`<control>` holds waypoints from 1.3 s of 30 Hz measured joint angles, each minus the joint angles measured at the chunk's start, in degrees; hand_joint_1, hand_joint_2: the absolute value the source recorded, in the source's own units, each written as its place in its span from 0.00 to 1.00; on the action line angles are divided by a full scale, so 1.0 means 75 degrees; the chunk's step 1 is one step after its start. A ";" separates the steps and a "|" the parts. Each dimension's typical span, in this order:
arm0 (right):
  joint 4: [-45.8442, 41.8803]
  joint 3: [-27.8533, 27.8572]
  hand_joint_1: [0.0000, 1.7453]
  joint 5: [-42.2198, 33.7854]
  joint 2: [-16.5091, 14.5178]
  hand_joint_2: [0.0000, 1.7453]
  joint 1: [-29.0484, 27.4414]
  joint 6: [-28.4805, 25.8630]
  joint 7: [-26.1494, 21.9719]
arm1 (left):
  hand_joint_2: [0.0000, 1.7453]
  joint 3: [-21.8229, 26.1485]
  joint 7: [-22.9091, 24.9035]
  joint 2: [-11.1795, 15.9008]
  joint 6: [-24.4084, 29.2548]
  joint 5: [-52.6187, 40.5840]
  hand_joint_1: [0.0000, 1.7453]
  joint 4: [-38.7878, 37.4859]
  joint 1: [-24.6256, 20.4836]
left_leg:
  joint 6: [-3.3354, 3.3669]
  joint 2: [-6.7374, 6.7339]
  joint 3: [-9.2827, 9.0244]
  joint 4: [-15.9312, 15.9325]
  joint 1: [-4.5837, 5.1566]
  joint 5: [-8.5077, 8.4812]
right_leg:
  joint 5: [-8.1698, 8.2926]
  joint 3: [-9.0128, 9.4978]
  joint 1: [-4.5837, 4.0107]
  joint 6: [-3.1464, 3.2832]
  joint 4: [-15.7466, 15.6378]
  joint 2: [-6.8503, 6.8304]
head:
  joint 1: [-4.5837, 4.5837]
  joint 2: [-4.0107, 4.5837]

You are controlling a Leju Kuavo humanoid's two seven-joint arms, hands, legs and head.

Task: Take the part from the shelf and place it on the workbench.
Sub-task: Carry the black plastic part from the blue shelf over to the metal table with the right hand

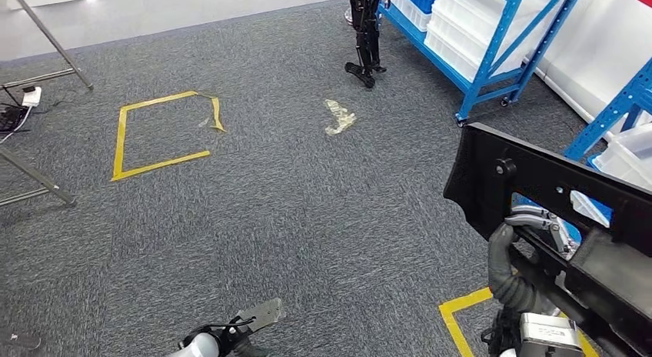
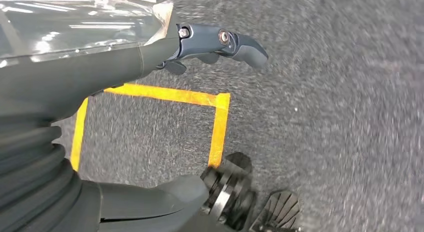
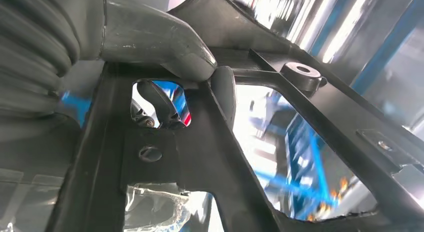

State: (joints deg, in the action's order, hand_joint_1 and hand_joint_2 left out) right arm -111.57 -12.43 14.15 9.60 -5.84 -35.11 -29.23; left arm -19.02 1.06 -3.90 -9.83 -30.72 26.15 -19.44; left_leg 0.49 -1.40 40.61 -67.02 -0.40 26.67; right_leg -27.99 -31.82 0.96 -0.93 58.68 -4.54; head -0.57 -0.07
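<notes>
1. The part, a large black frame with cut-out openings, was held up at the right of the head view, above the grey carpet and in front of a blue shelf.
2. The right robot hand gripped the part: in the right wrist view its thick thumb pressed on one bar of the frame, and darker fingers showed through a small opening on the far side, so the bar lay between thumb and fingers.
3. In the head view the right robot hand sat under the part, with its ribbed wrist cover below the frame's lower edge.
4. The left robot hand held nothing; in the left wrist view its fingers were slightly curled over the carpet, well away from the part.
5. One part was in view.
6. Two blue shelves stood at the right of the head view: the one behind the part, and a second shelf farther off, carrying white bins.
7. Two yellow tape squares were marked on the carpet: one square at the left, and a corner of another near the robot's right arm.
8. One crumpled scrap lay on the carpet between the far square and the second shelf.
</notes>
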 joint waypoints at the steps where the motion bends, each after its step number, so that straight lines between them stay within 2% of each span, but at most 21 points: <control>1: 0.0053 -0.0079 1.00 -0.0036 0.0001 1.00 0.0101 0.0110 -0.0001 | 1.00 0.0000 -0.0028 0.0024 0.0073 0.0069 0.00 0.0058 0.0053 | 0.0040 -0.0171 -0.0265 0.0485 0.0038 -0.0165 | -0.0019 0.0012 -0.0033 -0.0018 0.0003 -0.0080 | 0.0003 0.0000; 3: 0.0223 -0.0273 1.00 -0.0089 -0.0006 1.00 0.0360 0.0353 -0.0002 | 1.00 0.0000 -0.0119 0.0108 0.0188 0.0221 0.00 0.0245 0.0230 | 0.0118 -0.0364 -0.0518 0.0999 0.0127 -0.0276 | -0.0053 0.0038 -0.0082 -0.0077 -0.0003 -0.0226 | 0.0015 0.0000; 5: 0.0447 -0.0525 1.00 -0.0095 -0.0042 1.00 0.0641 0.0588 -0.0002 | 1.00 -0.0006 -0.0220 0.0267 0.0248 0.0385 0.00 0.0529 0.0568 | 0.0188 -0.0219 -0.0521 0.1074 0.0167 -0.0278 | -0.0076 0.0088 -0.0099 -0.0150 -0.0037 -0.0356 | 0.0022 0.0000; 6: 0.0559 -0.0666 1.00 -0.0088 -0.0066 1.00 0.0773 0.0684 -0.0001 | 1.00 -0.0027 -0.0255 0.0366 0.0276 0.0473 0.00 0.0714 0.0795 | 0.0230 -0.0138 -0.0564 0.1130 0.0155 -0.0302 | -0.0110 0.0101 -0.0093 -0.0183 -0.0023 -0.0297 | 0.0025 0.0000; 8: 0.0750 -0.0935 1.00 -0.0073 -0.0118 1.00 0.0988 0.0807 -0.0001 | 1.00 -0.0127 -0.0283 0.0583 0.0369 0.0668 0.00 0.1114 0.1249 | 0.0322 0.0027 -0.0656 0.1246 0.0100 -0.0369 | -0.0340 -0.0037 -0.0072 -0.0195 0.0345 0.0087 | 0.0039 0.0000; 10: 0.0943 -0.1150 1.00 -0.0069 -0.0144 1.00 0.1122 0.0844 0.0003 | 1.00 -0.0286 -0.0272 0.0804 0.0477 0.0869 0.00 0.1513 0.1652 | 0.0363 0.0238 -0.0674 0.1275 0.0073 -0.0394 | -0.0758 -0.0490 -0.0032 -0.0152 0.1314 0.0471 | 0.0063 0.0000; 12: 0.1108 -0.1302 1.00 -0.0071 -0.0154 1.00 0.1185 0.0845 0.0008 | 1.00 -0.0437 -0.0240 0.0978 0.0528 0.1005 0.00 0.1832 0.1986 | 0.0365 0.0509 -0.0667 0.1270 0.0069 -0.0395 | -0.0982 -0.0892 -0.0015 -0.0195 0.2104 0.0555 | 0.0078 0.0000; 14: 0.1215 -0.1422 1.00 -0.0078 -0.0163 1.00 0.1243 0.0851 0.0007 | 1.00 -0.0565 -0.0173 0.1121 0.0596 0.1098 0.00 0.2076 0.2238 | 0.0342 0.0797 -0.0669 0.1245 0.0049 -0.0392 | -0.0714 -0.0779 0.0023 -0.0349 0.1756 0.0604 | 0.0078 0.0000; 16: 0.1288 -0.1545 1.00 -0.0084 -0.0178 1.00 0.1321 0.0866 0.0000 | 1.00 -0.0681 -0.0076 0.1277 0.0821 0.1248 0.00 0.2326 0.2472 | 0.0265 0.1058 -0.0654 0.1175 0.0025 -0.0363 | -0.0271 -0.0304 0.0098 -0.0497 0.0677 0.0893 | 0.0088 0.0000; 18: 0.1364 -0.1725 1.00 -0.0091 -0.0209 1.00 0.1407 0.0856 -0.0004 | 1.00 -0.0779 0.0087 0.1479 0.1217 0.1513 0.00 0.2688 0.2822 | 0.0153 0.1235 -0.0602 0.1115 0.0018 -0.0337 | -0.0098 -0.0010 0.0126 -0.0449 0.0081 0.1147 | 0.0100 0.0000; 20: 0.1461 -0.1975 1.00 -0.0145 -0.0239 1.00 0.1540 0.0805 0.0004 | 1.00 -0.0861 0.0374 0.1726 0.1714 0.1845 0.00 0.3239 0.3381 | 0.0057 0.1350 -0.0555 0.1121 -0.0004 -0.0354 | -0.0094 0.0031 0.0086 -0.0295 0.0043 0.1099 | 0.0102 0.0000; 21: 0.1513 -0.2119 1.00 -0.0214 -0.0246 1.00 0.1629 0.0773 0.0009 | 1.00 -0.0896 0.0551 0.1862 0.1966 0.1988 0.00 0.3592 0.3719 | 0.0023 0.1289 -0.0539 0.1103 -0.0014 -0.0344 | -0.0079 0.0034 0.0086 -0.0238 0.0038 0.1037 | 0.0099 0.0000; 23: 0.1595 -0.2388 1.00 -0.0421 -0.0251 1.00 0.1792 0.0701 0.0010 | 1.00 -0.0978 0.0930 0.2127 0.2446 0.2190 0.00 0.4379 0.4354 | -0.0027 0.0859 -0.0382 0.0778 -0.0002 -0.0119 | -0.0068 0.0052 0.0100 -0.0101 0.0016 0.0871 | 0.0047 0.0000; 25: 0.1646 -0.2576 1.00 -0.0638 -0.0239 1.00 0.1856 0.0632 0.0016 | 1.00 -0.1142 0.1277 0.2396 0.2889 0.2311 0.00 0.5151 0.4811 | -0.0065 0.0380 0.0061 -0.0113 0.0005 0.0372 | -0.0096 0.0064 0.0058 0.0018 0.0012 0.0629 | -0.0011 0.0000; 27: 0.1689 -0.2681 1.00 -0.0771 -0.0220 1.00 0.1856 0.0595 0.0040 | 1.00 -0.1376 0.1535 0.2642 0.3236 0.2421 0.00 0.5801 0.5153 | -0.0090 0.0255 0.0508 -0.0978 -0.0020 0.0702 | -0.0126 0.0068 0.0003 0.0070 0.0012 0.0350 | -0.0022 0.0000; 28: 0.1706 -0.2716 1.00 -0.0808 -0.0211 1.00 0.1851 0.0591 0.0052 | 1.00 -0.1500 0.1624 0.2752 0.3367 0.2480 0.00 0.6058 0.5290 | -0.0095 0.0230 0.0558 -0.1071 -0.0031 0.0672 | -0.0138 0.0073 -0.0013 0.0084 0.0012 0.0219 | -0.0023 0.0000; 31: 0.1718 -0.2757 1.00 -0.0885 -0.0172 1.00 0.1817 0.0584 0.0080 | 1.00 -0.1949 0.1800 0.3111 0.3727 0.2698 0.00 0.6607 0.5444 | -0.0059 -0.0088 -0.0151 0.0162 -0.0031 0.0089 | -0.0193 0.0122 -0.0042 0.0059 0.0013 -0.0118 | -0.0029 0.0000; 33: 0.1668 -0.2665 1.00 -0.0926 -0.0087 1.00 0.1725 0.0586 0.0080 | 1.00 -0.2335 0.1870 0.3319 0.3827 0.2816 0.00 0.6773 0.5268 | -0.0003 -0.0320 -0.0599 0.0880 0.0019 -0.0101 | -0.0256 0.0150 -0.0081 -0.0024 0.0007 -0.0319 | -0.0015 0.0000; 36: 0.1469 -0.2275 1.00 -0.0925 0.0059 1.00 0.1503 0.0631 0.0027 | 1.00 -0.2971 0.1873 0.3476 0.3419 0.2805 0.00 0.6746 0.4829 | 0.0126 -0.0129 -0.0691 0.1024 0.0092 -0.0110 | -0.0334 0.0260 -0.0062 -0.0166 -0.0012 -0.0530 | 0.0006 0.0000; 37: 0.1338 -0.2060 1.00 -0.0881 0.0076 1.00 0.1362 0.0679 0.0010 | 1.00 -0.3179 0.1816 0.3491 0.3097 0.2695 0.00 0.6635 0.4630 | 0.0179 -0.0036 -0.0713 0.1066 0.0084 -0.0135 | -0.0379 0.0276 -0.0042 -0.0197 0.0042 -0.0396 | 0.0005 0.0000; 39: 0.0924 -0.1446 1.00 -0.0693 0.0058 1.00 0.0844 0.0749 -0.0040 | 1.00 -0.3558 0.1614 0.3454 0.2153 0.2211 0.00 0.6249 0.4065 | 0.0276 0.0198 -0.0755 0.1137 0.0036 -0.0198 | -0.0652 0.0056 -0.0022 -0.0191 0.0579 0.0136 | 0.0018 0.0000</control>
State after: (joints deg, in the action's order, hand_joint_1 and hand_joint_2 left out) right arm -104.64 -23.28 8.96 10.03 0.49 -29.49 -29.53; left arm -45.70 13.17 22.01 6.32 -14.14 73.02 11.04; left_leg 2.55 0.09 34.94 -58.50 -0.14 25.19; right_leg -32.88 -31.40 0.79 -2.36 63.02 -3.51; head -0.43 -0.07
